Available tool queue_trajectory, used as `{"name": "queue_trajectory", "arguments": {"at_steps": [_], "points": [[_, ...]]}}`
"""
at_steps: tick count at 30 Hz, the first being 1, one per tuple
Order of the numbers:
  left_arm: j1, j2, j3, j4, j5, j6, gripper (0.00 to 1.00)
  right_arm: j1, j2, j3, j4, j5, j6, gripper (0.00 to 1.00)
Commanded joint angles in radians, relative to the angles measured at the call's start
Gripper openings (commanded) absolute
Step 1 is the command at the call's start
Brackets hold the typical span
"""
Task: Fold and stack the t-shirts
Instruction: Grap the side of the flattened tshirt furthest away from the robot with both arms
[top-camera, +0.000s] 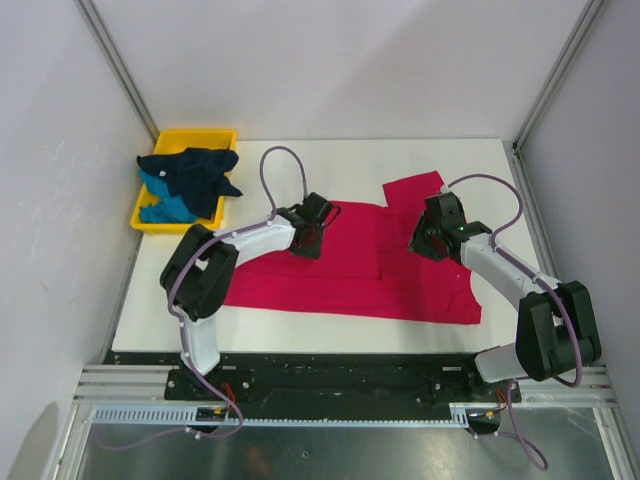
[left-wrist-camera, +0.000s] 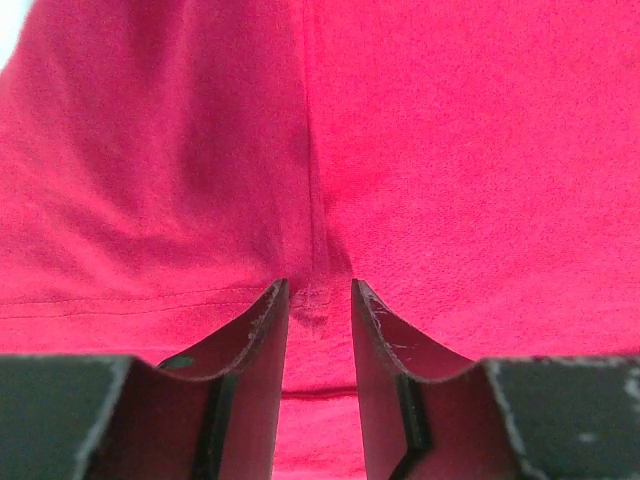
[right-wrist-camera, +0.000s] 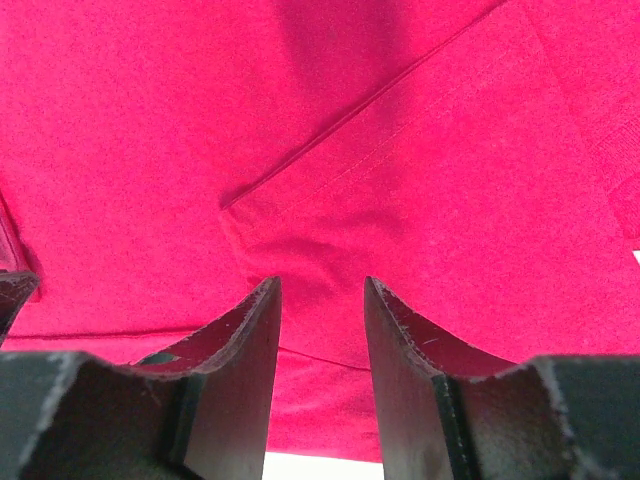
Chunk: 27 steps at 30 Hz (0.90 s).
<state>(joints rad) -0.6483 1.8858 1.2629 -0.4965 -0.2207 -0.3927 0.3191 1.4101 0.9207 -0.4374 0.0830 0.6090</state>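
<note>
The crimson-pink t-shirt (top-camera: 340, 285) lies spread on the white table, with a folded layer on its middle and one sleeve pointing to the far right. My left gripper (top-camera: 307, 240) is down near its middle, jaws a narrow gap apart, tips on a crease in the cloth (left-wrist-camera: 318, 285). My right gripper (top-camera: 424, 243) is down by the sleeve seam, jaws also narrowly apart over flat cloth (right-wrist-camera: 322, 282). The dark navy t-shirt (top-camera: 190, 170) and the teal-blue t-shirt (top-camera: 165, 208) lie crumpled in the tray.
A yellow plastic tray (top-camera: 190, 133) stands at the far left of the table. Grey walls enclose the table on three sides. A strip of bare white table (top-camera: 300, 335) runs along the near edge.
</note>
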Motion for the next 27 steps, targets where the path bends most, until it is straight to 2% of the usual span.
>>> {"name": "queue_trajectory", "arguments": {"at_steps": [1,14,27], "points": [[-0.007,0.015,0.035,-0.006,0.01,0.029,0.36,-0.001,-0.014,0.037,-0.007,0.028,-0.004,0.43],[-0.006,0.013,0.023,-0.016,-0.009,0.036,0.36,-0.006,-0.002,0.024,0.006,0.021,-0.004,0.43],[0.003,0.009,0.076,-0.06,-0.063,0.046,0.24,-0.028,-0.005,0.02,0.014,0.006,-0.011,0.43]]}}
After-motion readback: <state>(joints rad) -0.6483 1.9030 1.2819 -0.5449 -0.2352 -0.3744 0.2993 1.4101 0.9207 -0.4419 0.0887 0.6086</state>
